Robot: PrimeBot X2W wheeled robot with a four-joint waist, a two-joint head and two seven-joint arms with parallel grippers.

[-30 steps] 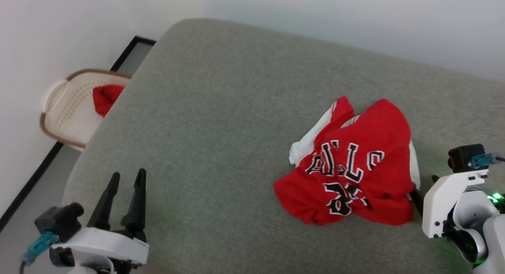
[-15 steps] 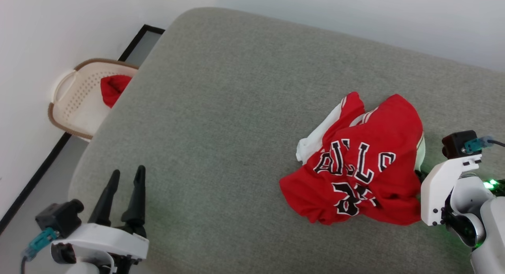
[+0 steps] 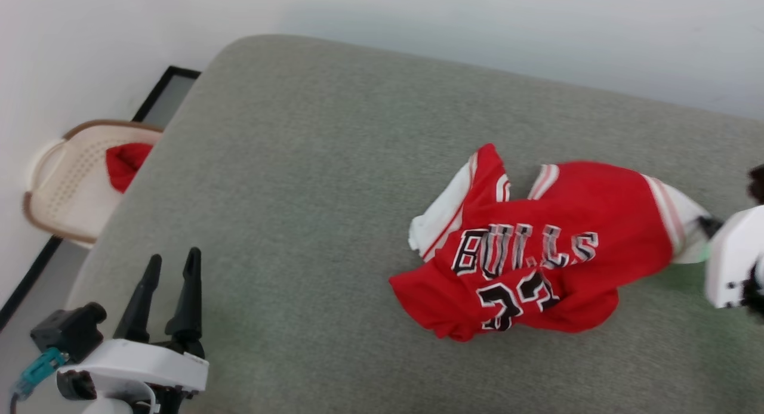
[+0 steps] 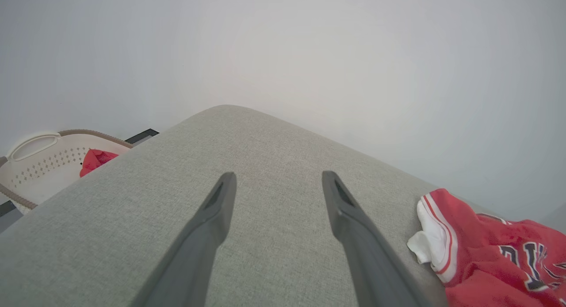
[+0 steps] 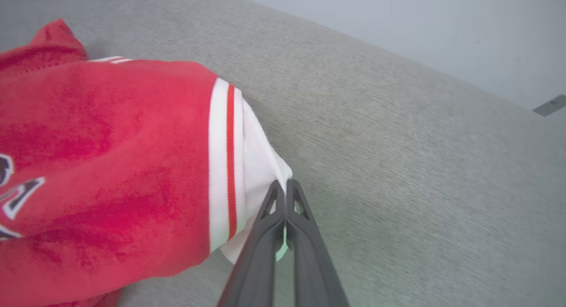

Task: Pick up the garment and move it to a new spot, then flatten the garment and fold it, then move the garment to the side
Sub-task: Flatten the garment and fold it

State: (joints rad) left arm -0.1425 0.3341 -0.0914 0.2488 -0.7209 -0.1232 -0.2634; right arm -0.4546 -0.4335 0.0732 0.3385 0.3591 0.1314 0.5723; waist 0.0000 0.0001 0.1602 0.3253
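The garment [image 3: 537, 247] is a red jersey with black "BULLS" lettering, lying crumpled on the right half of the grey padded surface [image 3: 310, 181]. My right gripper [image 3: 706, 228] is at the right edge of the head view, shut on the jersey's white sleeve end. In the right wrist view the gripper [image 5: 283, 188] has its two fingers pressed together on that white sleeve, with the garment [image 5: 110, 156] stretching away to the left. My left gripper [image 3: 170, 262] stands open at the lower left, far from the jersey. It [image 4: 278, 178] holds nothing, and the garment [image 4: 486, 254] lies to its right.
A cream laundry basket [image 3: 65, 181] with a red cloth [image 3: 124, 163] inside stands on the floor beyond the surface's left edge, against the white wall. The grey surface has a rounded far-left corner. A pale wall runs close behind its far edge.
My right gripper has pulled the white sleeve out to the right, drawing the jersey wider and flatter. The head camera has shifted. The left gripper has stayed open and in place.
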